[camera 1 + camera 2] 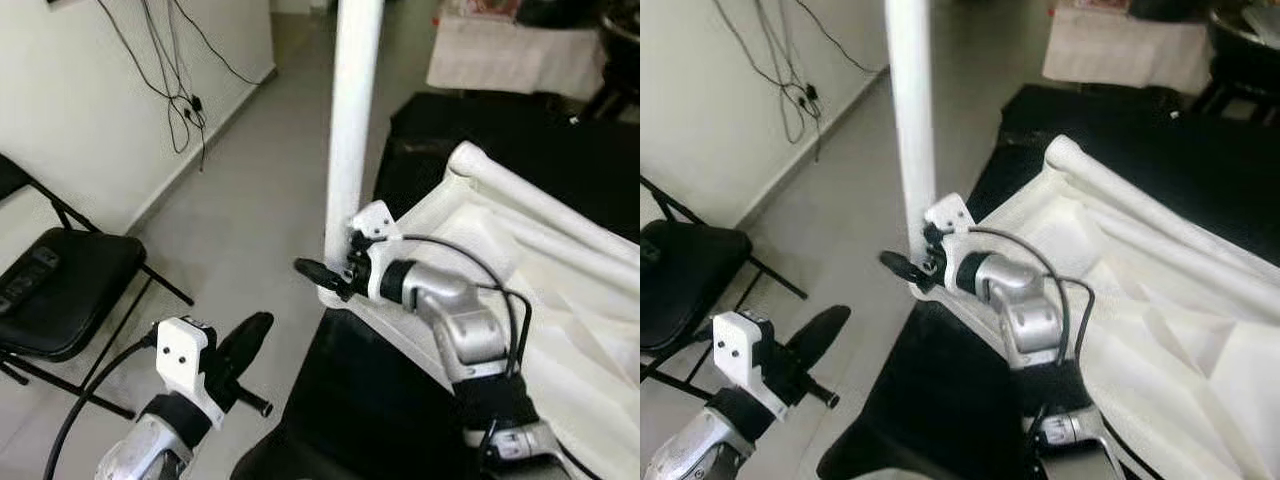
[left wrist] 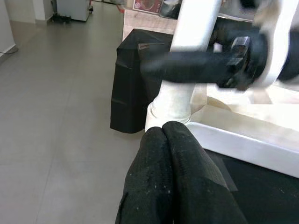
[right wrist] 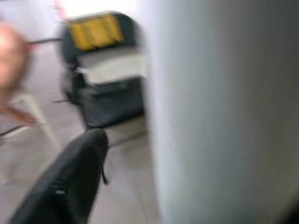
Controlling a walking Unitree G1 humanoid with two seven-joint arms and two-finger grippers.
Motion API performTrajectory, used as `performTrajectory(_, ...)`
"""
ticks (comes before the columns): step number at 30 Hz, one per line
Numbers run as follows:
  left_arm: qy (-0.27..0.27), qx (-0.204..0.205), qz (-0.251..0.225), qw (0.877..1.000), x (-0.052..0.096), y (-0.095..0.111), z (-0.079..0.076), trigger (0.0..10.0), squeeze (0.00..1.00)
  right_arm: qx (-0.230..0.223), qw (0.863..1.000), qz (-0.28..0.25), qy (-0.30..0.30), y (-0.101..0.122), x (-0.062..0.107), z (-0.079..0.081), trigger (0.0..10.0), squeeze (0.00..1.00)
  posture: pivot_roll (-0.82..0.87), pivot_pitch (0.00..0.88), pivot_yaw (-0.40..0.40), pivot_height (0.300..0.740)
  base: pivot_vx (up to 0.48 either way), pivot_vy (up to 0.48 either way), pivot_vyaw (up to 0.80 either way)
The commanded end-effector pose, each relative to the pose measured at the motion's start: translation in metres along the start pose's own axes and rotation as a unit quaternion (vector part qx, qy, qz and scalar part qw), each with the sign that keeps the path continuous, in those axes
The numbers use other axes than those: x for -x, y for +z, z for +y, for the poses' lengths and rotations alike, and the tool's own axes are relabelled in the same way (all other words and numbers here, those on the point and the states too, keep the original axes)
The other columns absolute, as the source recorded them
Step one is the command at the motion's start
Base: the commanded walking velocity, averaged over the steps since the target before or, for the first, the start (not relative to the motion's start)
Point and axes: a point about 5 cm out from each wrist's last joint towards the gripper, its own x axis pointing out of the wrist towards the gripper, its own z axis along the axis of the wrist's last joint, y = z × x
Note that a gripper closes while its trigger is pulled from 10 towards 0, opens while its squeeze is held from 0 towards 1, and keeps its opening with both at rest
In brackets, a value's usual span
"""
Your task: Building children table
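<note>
Left hand (image 1: 250, 335) beside table leg (image 1: 352, 140), open floor (image 1: 250, 190).

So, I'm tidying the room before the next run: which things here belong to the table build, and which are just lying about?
Part of the job:
- white table leg
- upturned white tabletop
- right gripper, at the leg's base

Just around:
- black folding chair
- dangling wall cables
- left gripper, shut and free

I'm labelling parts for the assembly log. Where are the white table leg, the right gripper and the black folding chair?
white table leg (image 1: 352, 130), left eye view, middle of its upright shaft.
right gripper (image 1: 318, 272), left eye view, at its fingertips beside the leg.
black folding chair (image 1: 65, 285), left eye view, its seat.
</note>
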Motion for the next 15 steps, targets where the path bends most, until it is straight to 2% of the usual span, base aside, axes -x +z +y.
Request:
performTrajectory(1,0.001,0.005,0.008,1.000,0.002,-0.004,-0.002,10.0,0.00,0.035,0.995,-0.002,0.095,0.007,-0.008,0.005,10.0,0.00,-0.03,0.134,0.003,0.740,0.000,0.000,0.00)
performTrajectory(5,0.001,0.005,0.007,1.000,0.003,-0.003,-0.004,10.0,0.00,0.039,0.990,0.004,0.136,0.010,-0.010,-0.003,10.0,0.00,-0.02,0.143,-0.003,0.740,0.000,0.000,0.00)
performTrajectory(11,0.001,0.006,0.006,1.000,0.003,-0.003,-0.005,10.0,0.00,0.039,0.987,0.003,0.156,0.013,-0.013,-0.007,10.0,0.00,-0.02,0.149,-0.004,0.740,0.000,0.000,0.00)
performTrajectory(13,0.001,0.006,0.006,1.000,0.004,-0.002,-0.006,10.0,0.00,0.033,0.987,0.000,0.159,0.015,-0.017,-0.009,9.6,0.00,-0.01,0.153,-0.003,0.740,0.000,0.000,0.00)
performTrajectory(14,0.001,0.007,0.006,1.000,0.004,-0.002,-0.007,10.0,0.00,0.023,0.987,-0.005,0.160,0.016,-0.021,-0.011,0.0,0.00,-0.01,0.159,-0.005,0.740,0.000,0.000,0.00)
performTrajectory(15,0.001,0.007,0.006,1.000,0.004,-0.002,-0.007,10.0,0.00,0.023,0.987,-0.005,0.160,0.016,-0.021,-0.011,0.0,0.00,-0.01,0.159,-0.005,0.740,0.000,0.000,0.00)
